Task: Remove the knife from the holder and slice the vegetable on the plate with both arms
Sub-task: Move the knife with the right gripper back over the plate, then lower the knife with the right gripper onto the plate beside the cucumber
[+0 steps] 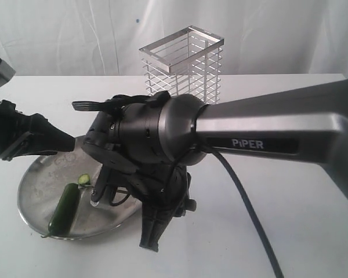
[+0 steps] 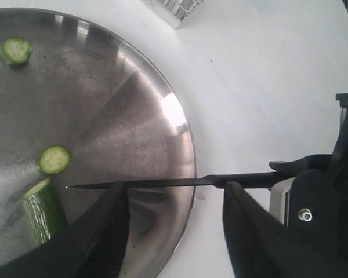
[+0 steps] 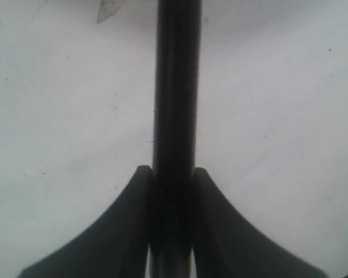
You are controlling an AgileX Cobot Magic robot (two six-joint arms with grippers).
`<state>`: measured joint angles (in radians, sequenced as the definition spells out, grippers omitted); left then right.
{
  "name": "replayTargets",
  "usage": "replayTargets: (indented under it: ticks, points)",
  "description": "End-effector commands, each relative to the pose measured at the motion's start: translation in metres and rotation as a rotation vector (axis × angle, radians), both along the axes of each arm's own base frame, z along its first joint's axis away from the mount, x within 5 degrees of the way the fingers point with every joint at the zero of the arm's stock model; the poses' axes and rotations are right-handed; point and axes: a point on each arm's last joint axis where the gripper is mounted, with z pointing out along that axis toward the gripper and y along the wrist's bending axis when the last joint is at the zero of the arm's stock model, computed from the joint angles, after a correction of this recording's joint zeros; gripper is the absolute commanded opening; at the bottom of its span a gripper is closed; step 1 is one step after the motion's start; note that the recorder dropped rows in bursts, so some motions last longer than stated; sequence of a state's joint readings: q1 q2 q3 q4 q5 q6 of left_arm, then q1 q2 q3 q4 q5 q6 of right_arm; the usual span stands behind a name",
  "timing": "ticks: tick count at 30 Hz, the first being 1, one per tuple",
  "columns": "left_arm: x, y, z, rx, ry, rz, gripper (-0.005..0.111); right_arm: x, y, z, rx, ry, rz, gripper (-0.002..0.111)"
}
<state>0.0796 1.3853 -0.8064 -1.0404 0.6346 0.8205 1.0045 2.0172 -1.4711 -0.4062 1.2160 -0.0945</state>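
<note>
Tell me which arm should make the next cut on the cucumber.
Right. The right gripper is shut on the knife, whose tip points near the cucumber's cut end over the plate. The left gripper is open and empty, better suited to steadying the cucumber.

We see the slim black knife (image 2: 162, 183) lying across the rim of the round shiny steel plate (image 2: 133, 75), barring it there. Beyond that rim the white worktop (image 2: 261, 87) lies open, up to the tall wire holder (image 1: 183, 62).

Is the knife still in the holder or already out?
Out. The right gripper is shut on the knife, blade over the plate; the holder looks empty.
</note>
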Motion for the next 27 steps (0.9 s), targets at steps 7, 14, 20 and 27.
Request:
replayTargets:
  ticks: [7, 14, 20, 27]
  points:
    - [-0.004, -0.004, 0.003, -0.04, 0.006, -0.013, 0.053, 0.009, 0.01, -0.027, -0.109, -0.022, 0.082, 0.0]
    - [-0.004, -0.004, 0.003, -0.04, 0.006, -0.013, 0.053, 0.021, 0.021, -0.025, -0.11, -0.085, 0.108, 0.0]
    - [-0.004, -0.004, 0.003, -0.042, 0.006, -0.012, 0.053, 0.032, 0.018, -0.019, -0.159, -0.174, 0.142, 0.0]
    - [-0.004, -0.004, 0.003, -0.044, 0.006, -0.011, 0.053, 0.045, 0.005, -0.016, -0.113, -0.182, 0.011, 0.0]
